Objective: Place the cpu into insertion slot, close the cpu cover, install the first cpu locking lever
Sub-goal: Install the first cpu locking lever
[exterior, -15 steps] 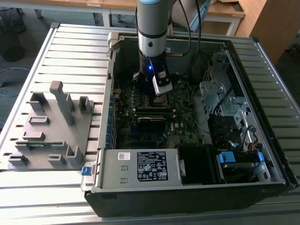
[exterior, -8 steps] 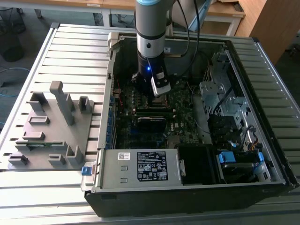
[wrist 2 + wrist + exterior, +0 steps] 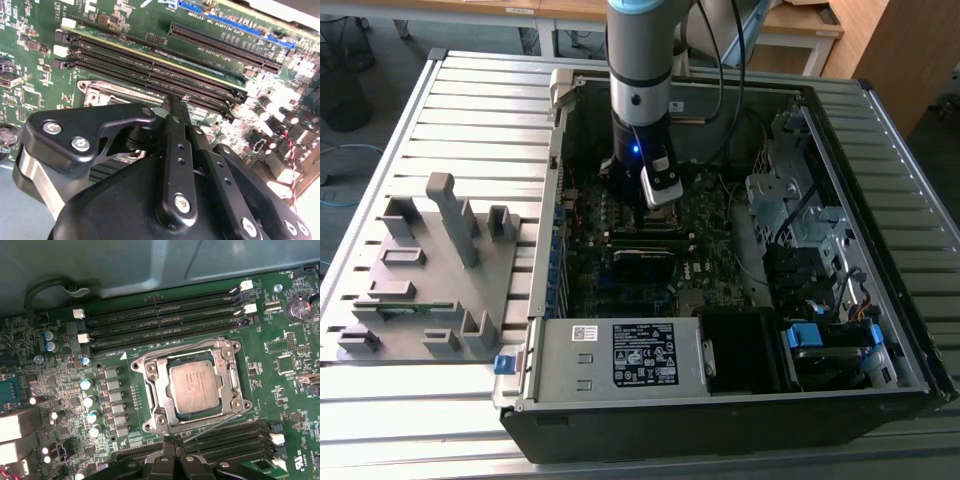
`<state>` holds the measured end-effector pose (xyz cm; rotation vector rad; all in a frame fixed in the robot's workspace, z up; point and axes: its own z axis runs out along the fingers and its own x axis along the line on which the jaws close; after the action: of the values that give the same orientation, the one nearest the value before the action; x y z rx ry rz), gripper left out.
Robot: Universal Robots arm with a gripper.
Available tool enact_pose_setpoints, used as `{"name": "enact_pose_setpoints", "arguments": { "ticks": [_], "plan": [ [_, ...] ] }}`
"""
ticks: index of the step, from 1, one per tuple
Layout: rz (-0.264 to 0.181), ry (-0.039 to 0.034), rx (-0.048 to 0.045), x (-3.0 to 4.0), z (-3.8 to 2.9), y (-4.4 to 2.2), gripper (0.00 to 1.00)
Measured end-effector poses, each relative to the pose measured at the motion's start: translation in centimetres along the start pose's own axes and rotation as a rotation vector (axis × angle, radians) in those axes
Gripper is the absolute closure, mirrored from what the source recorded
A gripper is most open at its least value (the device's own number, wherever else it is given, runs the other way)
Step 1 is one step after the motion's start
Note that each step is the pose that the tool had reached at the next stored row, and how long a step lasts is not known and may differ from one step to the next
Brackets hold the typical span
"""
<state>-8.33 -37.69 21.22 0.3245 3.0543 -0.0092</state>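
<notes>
In the first wrist view the cpu [image 3: 194,387] lies flat in the insertion slot [image 3: 234,349], silver top up. The cpu cover [image 3: 153,385] is down around it, framing the chip. A thin wire locking lever [image 3: 216,422] runs slantwise along one side of the socket, raised off the board. My gripper [image 3: 171,450] sits just outside that side, black fingers pressed together, their tips close to the lever's end. In the second wrist view my gripper [image 3: 175,102] is shut, its tip beside the socket's metal edge [image 3: 107,92]. In the exterior view my gripper [image 3: 660,195] is low inside the open computer case [image 3: 550,300].
Long black memory slots [image 3: 165,315] flank the socket on two sides. A row of capacitors [image 3: 90,400] stands close by. In the exterior view, a power supply [image 3: 620,355] and drive cage [image 3: 790,200] crowd the case, and a grey fixture tray [image 3: 430,270] lies at the left.
</notes>
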Motion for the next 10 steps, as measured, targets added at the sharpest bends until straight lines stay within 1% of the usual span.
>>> {"name": "enact_pose_setpoints", "arguments": {
  "ticks": [2,7,10],
  "plan": [
    [0.000,0.0000,0.0001,-0.02,0.00,-0.12,0.90],
    [0.000,0.0000,0.0001,-0.03,0.00,-0.14,0.90],
    [-0.015,0.0000,-0.0009,-0.02,0.00,-0.14,0.90]
  ]
}}
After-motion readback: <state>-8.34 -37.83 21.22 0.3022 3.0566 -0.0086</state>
